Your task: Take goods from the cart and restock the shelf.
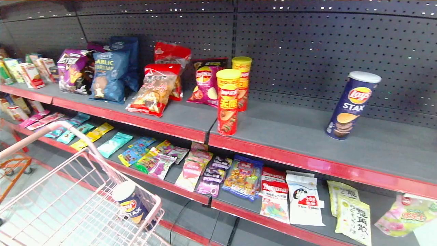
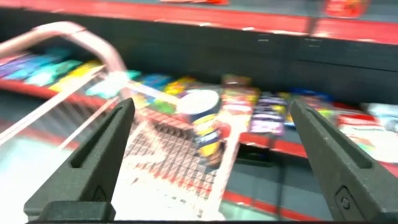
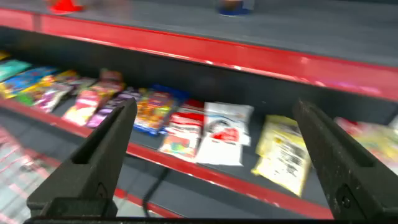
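Observation:
A navy chip can with a white lid stands in the far corner of the pink wire cart. A matching navy can stands on the grey upper shelf at the right. In the left wrist view my left gripper is open, well short of the can in the cart, which shows between its fingers. My right gripper is open and holds nothing, facing the lower shelf's snack packets.
Two yellow-lidded red cans and several snack bags stand on the upper shelf to the left. Flat candy and snack packets line the lower shelf. Red shelf edges jut forward. An orange cart frame sits far left.

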You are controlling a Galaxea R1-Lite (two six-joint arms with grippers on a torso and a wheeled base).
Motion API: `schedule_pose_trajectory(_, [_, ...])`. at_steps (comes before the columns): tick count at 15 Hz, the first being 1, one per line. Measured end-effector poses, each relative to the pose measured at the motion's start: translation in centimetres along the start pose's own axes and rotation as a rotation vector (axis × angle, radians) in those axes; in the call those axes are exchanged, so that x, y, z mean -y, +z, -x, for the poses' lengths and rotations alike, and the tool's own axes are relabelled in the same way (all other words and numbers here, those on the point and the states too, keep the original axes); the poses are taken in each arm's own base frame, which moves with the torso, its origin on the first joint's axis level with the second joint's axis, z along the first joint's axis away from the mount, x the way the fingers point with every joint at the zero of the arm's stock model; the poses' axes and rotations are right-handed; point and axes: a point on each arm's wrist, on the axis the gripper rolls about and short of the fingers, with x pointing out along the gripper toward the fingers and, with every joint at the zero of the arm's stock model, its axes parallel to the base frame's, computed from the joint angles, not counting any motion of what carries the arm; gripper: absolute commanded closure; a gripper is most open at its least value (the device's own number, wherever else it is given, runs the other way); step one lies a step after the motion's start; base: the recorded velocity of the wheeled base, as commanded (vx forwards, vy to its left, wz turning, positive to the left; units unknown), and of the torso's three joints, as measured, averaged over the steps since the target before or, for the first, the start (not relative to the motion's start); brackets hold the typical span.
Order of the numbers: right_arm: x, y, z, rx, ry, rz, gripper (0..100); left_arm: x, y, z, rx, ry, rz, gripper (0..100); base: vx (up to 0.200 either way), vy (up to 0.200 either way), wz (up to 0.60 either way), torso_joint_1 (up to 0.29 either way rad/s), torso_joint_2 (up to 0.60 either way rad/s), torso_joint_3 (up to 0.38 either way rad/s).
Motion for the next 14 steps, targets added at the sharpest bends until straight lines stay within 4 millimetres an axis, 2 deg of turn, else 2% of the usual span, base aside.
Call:
schedule_pose_trajectory(2, [0.0, 0.0, 0.0, 0.0, 0.0, 0.0, 0, 0.0, 0.0, 0.0, 0.0, 0.0, 0.0, 0, 0.0, 0.0, 0.6, 0.002, 0.0, 0.0])
schedule_pose_trajectory(6, [0.0, 0.01, 0.0, 0.001, -0.001, -0.003, 0, 0.0, 0.0, 0.0, 0.0, 0.0, 0.001, 0, 0.0, 0.0, 0.0, -0.019, 0.04, 0.026])
schedule_pose_trajectory(14, [0.0, 0.01, 0.0, 0.001, -0.002, -0.004, 0, 0.0, 0.0, 0.0, 0.0, 0.0, 0.001, 0, 0.0, 0.0, 0.0, -0.144, 0.37, 0.219])
